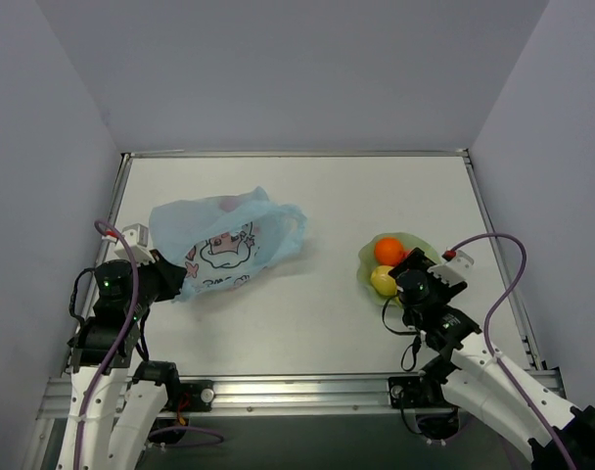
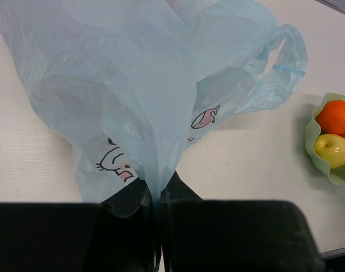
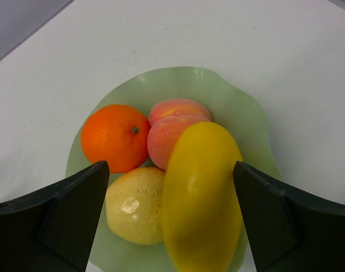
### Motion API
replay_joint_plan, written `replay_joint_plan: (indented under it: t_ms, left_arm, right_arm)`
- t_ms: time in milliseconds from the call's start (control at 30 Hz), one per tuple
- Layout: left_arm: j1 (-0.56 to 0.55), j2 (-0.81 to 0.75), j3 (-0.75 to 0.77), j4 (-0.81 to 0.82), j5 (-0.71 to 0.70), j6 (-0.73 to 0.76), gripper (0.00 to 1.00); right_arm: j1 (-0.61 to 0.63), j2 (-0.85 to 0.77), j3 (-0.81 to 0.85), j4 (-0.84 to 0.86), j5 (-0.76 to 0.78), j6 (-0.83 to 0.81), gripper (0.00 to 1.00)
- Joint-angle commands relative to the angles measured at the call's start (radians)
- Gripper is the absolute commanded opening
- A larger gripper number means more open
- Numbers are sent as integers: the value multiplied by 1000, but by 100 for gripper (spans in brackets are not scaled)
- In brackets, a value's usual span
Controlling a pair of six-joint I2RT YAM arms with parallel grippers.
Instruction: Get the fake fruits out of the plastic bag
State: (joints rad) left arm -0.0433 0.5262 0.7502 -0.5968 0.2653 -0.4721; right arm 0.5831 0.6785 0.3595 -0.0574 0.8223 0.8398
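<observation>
Gaping wide, right gripper (image 3: 171,167) has the yellow fruit (image 3: 202,198) loose between its fingers; left gripper (image 2: 158,188) is pinching the plastic bag (image 2: 150,85).

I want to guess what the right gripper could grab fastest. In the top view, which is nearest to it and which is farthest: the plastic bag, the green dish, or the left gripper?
1. Green dish, directly under the right gripper, on the right side.
2. Plastic bag, left of the middle.
3. Left gripper, far left, its jaws pinching the bag's near edge.

Fruits (image 3: 198,187) heaped in dish (image 3: 240,107), blue bag (image 1: 224,240) crumpled
</observation>
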Motion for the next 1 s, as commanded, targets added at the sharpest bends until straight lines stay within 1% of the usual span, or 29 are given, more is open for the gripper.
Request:
replay_joint_plan:
  t_ms: [0,100,200,233,300,333,367,400,433,467,500,533,567,600,633,700,733,767,800,833,867,967]
  left_arm:
    - [-3,0,32,26,8,3,2]
    - [-4,0,32,26,6,3,2]
    - [-3,0,32,25,3,3,2]
    - [-3,0,32,25,3,3,2]
    - [-3,1,32,26,5,3,2]
    - [-3,1,32,25,5,3,2]
    - [-3,1,34,25,3,3,2]
    - [-1,1,34,25,2,3,2]
    - [-1,4,32,25,0,3,2]
    - [-1,5,34,23,-1,3,2]
    - [0,6,34,23,-3,3,2]
    - [3,8,34,23,-1,3,3]
    - [3,12,35,23,-3,1,2]
    - [6,14,35,23,-5,1,2]
    - [13,15,35,22,-3,3,2]
    - [17,20,38,22,-8,1,2]
    - [20,24,40,17,-9,0,2]
    - [20,26,41,18,-9,0,2]
    - [19,29,41,22,-11,-2,3]
    - [19,34,47,25,-9,-2,2]
    - [22,38,51,28,-9,-6,2]
    - [19,58,57,52,6,-20,2]
  right_arm:
    - [-3,29,50,-4,35,-8,86]
    - [-2,53,70,-2,31,-21,93]
    - [0,56,84,10,2,-57,95]
    - [3,47,91,14,-11,-71,93]
    - [18,33,114,80,-92,-125,88]
    - [29,27,124,117,-133,-190,82]
    - [41,35,143,196,-178,-221,77]
    - [78,47,151,247,-296,-258,74]
    - [105,96,160,305,-363,-327,71]
    - [136,139,173,389,-415,-343,71]
    - [211,188,215,419,-473,-360,70]
    - [253,304,242,447,-486,-382,68]
    - [292,372,272,483,-485,-430,61]
    - [331,435,333,499,-476,-450,52]
    - [392,558,366,516,-465,-465,34]
    - [443,663,445,594,-476,-511,21]
    - [478,752,462,643,-512,-525,14]
    - [485,795,481,747,-543,-551,14]
    - [488,837,499,787,-573,-558,14]
    - [489,922,550,823,-601,-562,15]
    - [489,969,579,868,-641,-570,15]
    - [488,1133,708,898,-644,-603,18]
